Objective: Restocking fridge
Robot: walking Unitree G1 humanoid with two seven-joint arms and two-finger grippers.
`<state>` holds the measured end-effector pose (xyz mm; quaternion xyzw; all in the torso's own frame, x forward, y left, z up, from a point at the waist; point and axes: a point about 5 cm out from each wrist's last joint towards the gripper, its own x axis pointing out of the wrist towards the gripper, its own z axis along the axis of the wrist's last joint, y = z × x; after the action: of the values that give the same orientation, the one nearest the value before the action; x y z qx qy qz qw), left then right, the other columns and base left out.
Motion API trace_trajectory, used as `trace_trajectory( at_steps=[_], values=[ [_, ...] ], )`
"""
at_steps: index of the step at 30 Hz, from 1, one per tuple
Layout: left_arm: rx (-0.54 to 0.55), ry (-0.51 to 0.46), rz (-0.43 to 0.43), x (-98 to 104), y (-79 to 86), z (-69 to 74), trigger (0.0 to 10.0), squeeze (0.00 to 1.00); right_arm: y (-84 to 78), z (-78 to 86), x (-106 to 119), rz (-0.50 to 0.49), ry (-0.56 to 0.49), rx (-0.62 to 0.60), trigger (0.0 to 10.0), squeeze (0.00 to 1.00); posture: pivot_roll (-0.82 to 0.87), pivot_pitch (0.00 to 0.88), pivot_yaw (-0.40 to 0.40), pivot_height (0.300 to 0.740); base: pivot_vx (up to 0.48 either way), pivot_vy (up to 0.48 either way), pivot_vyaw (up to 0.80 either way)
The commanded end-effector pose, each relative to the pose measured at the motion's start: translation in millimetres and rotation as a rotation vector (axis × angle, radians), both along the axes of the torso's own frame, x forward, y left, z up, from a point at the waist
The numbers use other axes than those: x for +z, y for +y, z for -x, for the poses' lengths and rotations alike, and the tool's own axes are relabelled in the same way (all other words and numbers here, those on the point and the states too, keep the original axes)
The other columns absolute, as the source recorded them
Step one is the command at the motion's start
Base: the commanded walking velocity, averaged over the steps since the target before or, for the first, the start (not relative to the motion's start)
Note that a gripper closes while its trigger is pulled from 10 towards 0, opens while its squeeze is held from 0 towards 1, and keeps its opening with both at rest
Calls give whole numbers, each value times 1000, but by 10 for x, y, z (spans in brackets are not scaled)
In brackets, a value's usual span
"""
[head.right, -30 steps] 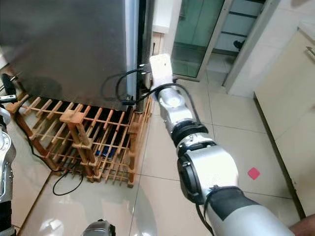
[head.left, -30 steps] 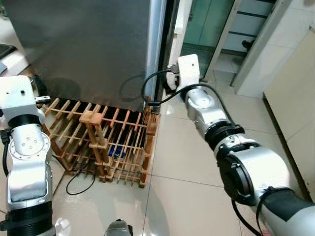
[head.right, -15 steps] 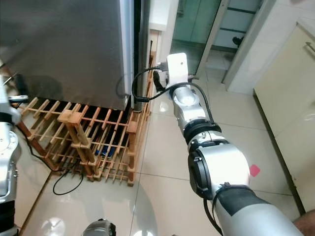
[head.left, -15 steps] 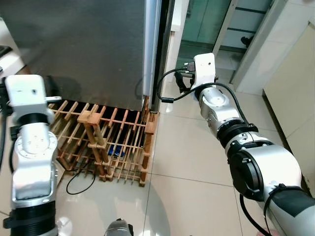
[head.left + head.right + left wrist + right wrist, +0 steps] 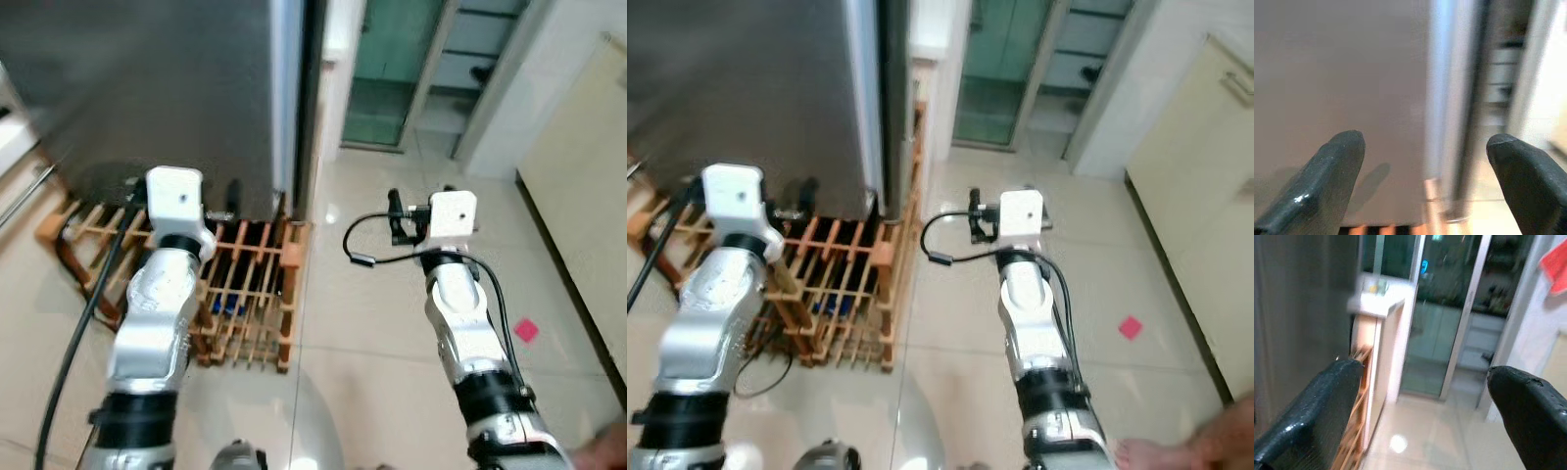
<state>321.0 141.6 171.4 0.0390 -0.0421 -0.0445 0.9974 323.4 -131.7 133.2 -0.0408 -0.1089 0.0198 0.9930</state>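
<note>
brushed steel fridge (image 5: 176, 88), wooden rack (image 5: 250, 284)

Fridge (image 5: 167, 88) blocks upper left of frame, door shut. Wooden rack (image 5: 245, 294) obstructs floor at its base, left of centre. Tiled floor (image 5: 362, 333) open from centre rightward. Cream cabinet (image 5: 588, 196) bounds right edge.

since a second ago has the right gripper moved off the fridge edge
Yes. The right gripper has pulled back from the fridge edge and now sits over the floor tiles, open.
</note>
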Motion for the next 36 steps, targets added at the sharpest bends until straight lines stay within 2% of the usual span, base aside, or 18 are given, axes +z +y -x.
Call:
trace_trajectory(
  at_steps=[1, 5, 6, 7, 12, 20, 22, 25, 28, 36],
  values=[
    [-35, 17, -2, -50, -119, -95, 10000, 0, 2, 81, -30, -5, 7, 1, 10000, 0, -28, 0, 1, 740, 0, 0, 0],
    [-87, 3, 10, 7, -311, -296, 10000, 0, -67, 205, -87, -20, 50, -7, 10000, 0, -56, 0, 24, 740, 0, 0, 0],
    [-102, -6, 18, 61, -396, -388, 10000, 0, -131, 230, -115, -27, 77, -31, 10000, 0, -67, 0, 30, 740, 0, 0, 0],
    [-102, -6, 18, 61, -396, -388, 10000, 0, -131, 230, -115, -27, 77, -31, 10000, 0, -67, 0, 30, 740, 0, 0, 0],
    [-68, 20, 0, 83, -514, -588, 10000, 0, -117, 315, -107, -20, 92, -28, 10000, 0, -109, 0, 47, 740, 0, 0, 0],
    [-49, 15, 22, 157, -601, -708, 10000, 0, -90, 434, -162, -11, 140, -10, 10000, 0, -121, 0, 50, 740, 0, 0, 0],
    [11, 30, 28, 173, -619, -776, 10000, 0, -81, 477, -186, -6, 163, -4, 10000, 0, -127, 0, 54, 740, 0, 0, 0],
    [30, 27, 30, 199, -625, -794, 10000, 0, -70, 495, -186, -5, 167, 0, 10000, 0, -140, 0, 56, 740, 0, 0, 0],
    [48, -1, 45, 308, -651, -833, 10000, 0, -73, 552, -170, 8, 162, 21, 10000, 0, -160, 0, 64, 740, 0, 0, 0],
    [61, 13, 59, 337, -731, -862, 10000, 0, -111, 675, -206, 13, 198, 6, 10000, 0, -199, 1, 74, 740, 0, 0, 0]
  ],
)
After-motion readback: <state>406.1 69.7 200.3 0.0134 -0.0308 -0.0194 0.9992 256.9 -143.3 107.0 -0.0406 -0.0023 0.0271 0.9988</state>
